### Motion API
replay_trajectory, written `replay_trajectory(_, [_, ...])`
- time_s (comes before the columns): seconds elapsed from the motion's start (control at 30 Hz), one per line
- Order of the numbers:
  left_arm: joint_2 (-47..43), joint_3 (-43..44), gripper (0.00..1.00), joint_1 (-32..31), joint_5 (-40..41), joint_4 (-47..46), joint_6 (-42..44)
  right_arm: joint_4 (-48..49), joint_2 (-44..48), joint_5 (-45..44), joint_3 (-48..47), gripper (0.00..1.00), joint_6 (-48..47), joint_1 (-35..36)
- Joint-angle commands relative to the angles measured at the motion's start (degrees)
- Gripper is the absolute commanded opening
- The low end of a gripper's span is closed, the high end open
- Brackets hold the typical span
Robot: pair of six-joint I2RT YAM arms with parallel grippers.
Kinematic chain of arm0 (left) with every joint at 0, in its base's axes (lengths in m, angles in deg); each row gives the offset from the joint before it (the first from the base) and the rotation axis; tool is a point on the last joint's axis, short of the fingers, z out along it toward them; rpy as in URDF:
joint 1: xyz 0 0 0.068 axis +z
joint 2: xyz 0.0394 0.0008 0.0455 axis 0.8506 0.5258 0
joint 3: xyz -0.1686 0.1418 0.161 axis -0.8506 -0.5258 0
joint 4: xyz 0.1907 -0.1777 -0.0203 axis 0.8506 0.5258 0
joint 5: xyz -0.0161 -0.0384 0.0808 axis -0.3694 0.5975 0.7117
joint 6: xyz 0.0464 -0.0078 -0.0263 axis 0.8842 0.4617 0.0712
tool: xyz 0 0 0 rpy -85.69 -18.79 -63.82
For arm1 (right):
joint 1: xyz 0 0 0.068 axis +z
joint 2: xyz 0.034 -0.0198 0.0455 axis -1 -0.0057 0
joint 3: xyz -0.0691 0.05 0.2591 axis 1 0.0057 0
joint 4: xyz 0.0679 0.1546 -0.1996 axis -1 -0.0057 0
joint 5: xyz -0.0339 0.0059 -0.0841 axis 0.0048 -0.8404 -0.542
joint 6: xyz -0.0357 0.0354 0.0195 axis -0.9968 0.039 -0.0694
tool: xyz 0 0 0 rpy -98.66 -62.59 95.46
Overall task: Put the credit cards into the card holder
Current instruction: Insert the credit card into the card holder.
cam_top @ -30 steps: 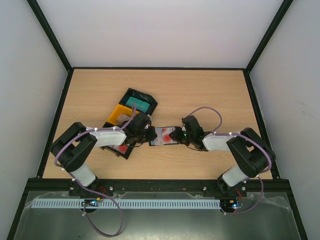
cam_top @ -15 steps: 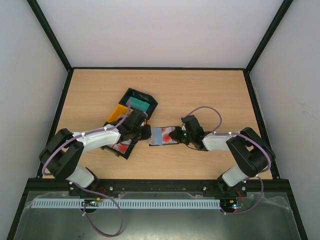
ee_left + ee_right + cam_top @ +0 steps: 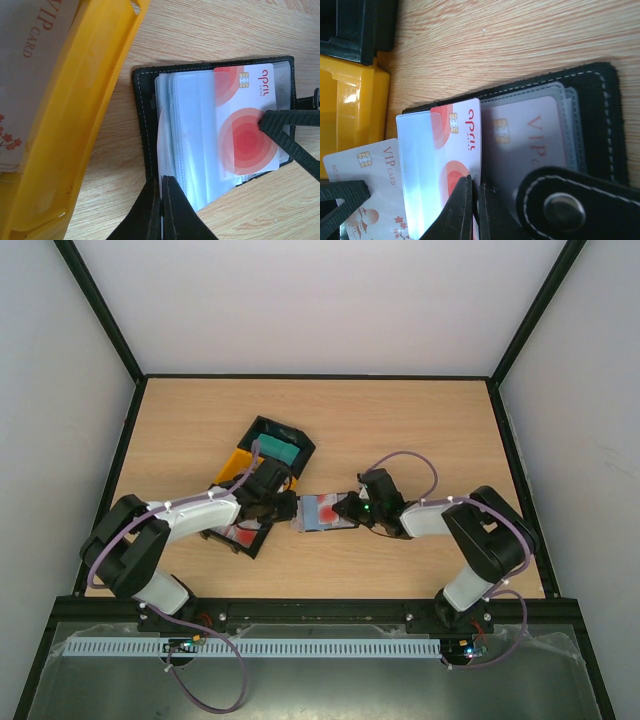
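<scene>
end effector (image 3: 475, 186) pinching red-and-white card (image 3: 445, 150), open card holder (image 3: 601, 112)

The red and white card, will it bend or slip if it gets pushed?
Probably stiff: the red and white card lies flat with straight edges, unlike the wavy clear sleeves of the card holder. It looks thin and glossy, so likely light and slippery, sliding rather than rolling.

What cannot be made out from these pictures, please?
Top view: how many cards the card holder holds; too small.
Left wrist view: whether the left gripper pinches a sleeve; its fingers cover the spot.
Right wrist view: the red-and-white card's lower end; cut off by the edge.
</scene>
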Motion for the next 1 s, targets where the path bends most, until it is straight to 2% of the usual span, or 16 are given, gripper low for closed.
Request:
replay_trajectory(0.0, [1.6, -0.9, 0.03, 0.2, 0.7, 1.9, 0.9, -1.7, -3.0, 1.0, -0.5, 0.02, -0.3, 1.6])
replay_trajectory(0.37, [2.1, -0.8, 0.02, 0.2, -0.1, 1.1, 1.0, 2.0, -5.6, 2.6, -0.3, 0.02, 2.8, 3.5])
replay_trajectory(0.5, [2.1, -0.9, 0.02, 0.2, -0.2, 0.9, 1.0, 7.5, -5.7, 1.5, 1.8, 0.02, 7.6, 3.8])
replay_trajectory(0.97, [2.3, -1.2, 0.03, 0.2, -0.8, 0.2, 1.0, 7.4, -7.7, 3.4, 0.1, 0.02, 6.4, 5.8])
